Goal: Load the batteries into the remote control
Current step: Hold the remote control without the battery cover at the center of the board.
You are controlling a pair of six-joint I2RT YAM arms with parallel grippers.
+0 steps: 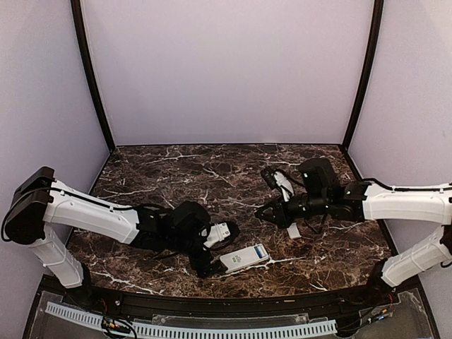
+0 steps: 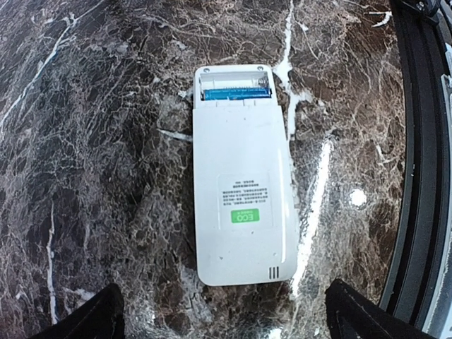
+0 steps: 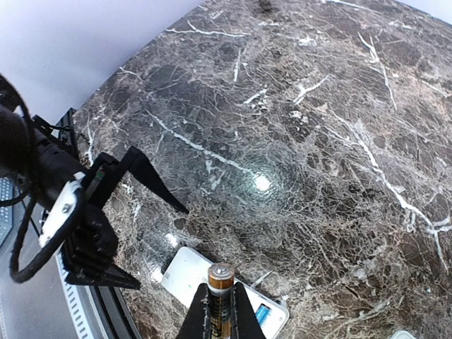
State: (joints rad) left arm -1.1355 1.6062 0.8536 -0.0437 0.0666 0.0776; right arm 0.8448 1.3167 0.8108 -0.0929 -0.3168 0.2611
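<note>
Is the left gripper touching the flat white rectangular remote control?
Apart: left wrist view shows marble between the remote control and both left gripper fingertips.

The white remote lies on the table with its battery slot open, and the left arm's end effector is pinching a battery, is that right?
No. The right end effector pinches the battery, as the right wrist view shows; the left end effector is open and empty. The rest holds.
</note>
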